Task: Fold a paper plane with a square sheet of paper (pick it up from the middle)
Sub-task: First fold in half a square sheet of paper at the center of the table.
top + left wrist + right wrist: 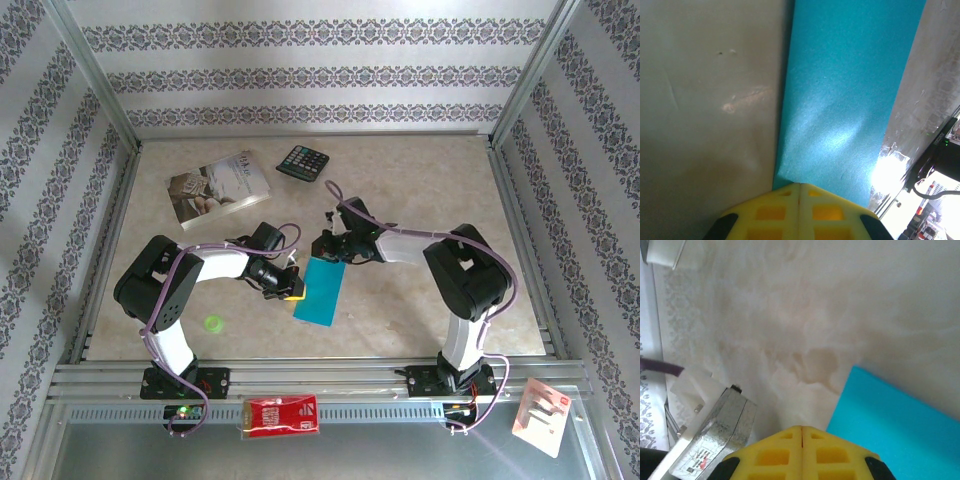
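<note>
— Blue paper (321,290): where is it seen?
— It is seen lying on the table (430,190), near the middle, between the two arms. An oblong shape is shown, longer than it is wide, and it is turned a little askew to the table's edges.
— How is the left pincer (800,186) placed?
— From above, it is seen at the paper's left edge. In the left wrist view its yellow fingers (770,212) are pressed together, with no gap left along the seam. One edge of the paper is met by their tips. Whether that edge is pinched or only touched cannot be told.
— And the right pincer (801,429)?
— It is found at the far end of the paper. In the right wrist view its fingers are likewise closed tight, and nothing is seen between them. A corner of the paper is shown just beside the tips, on their right, with bare table ahead. Contact with the paper cannot be judged.
— What else is laid out?
— A pale printed book (218,187) and a black calculator (303,162) are set near each other toward the far left of the table, well apart from the paper. A small green thing (212,323) is seen near the left arm. A red packet (281,413) is laid on the metal rail at the near edge.
</note>
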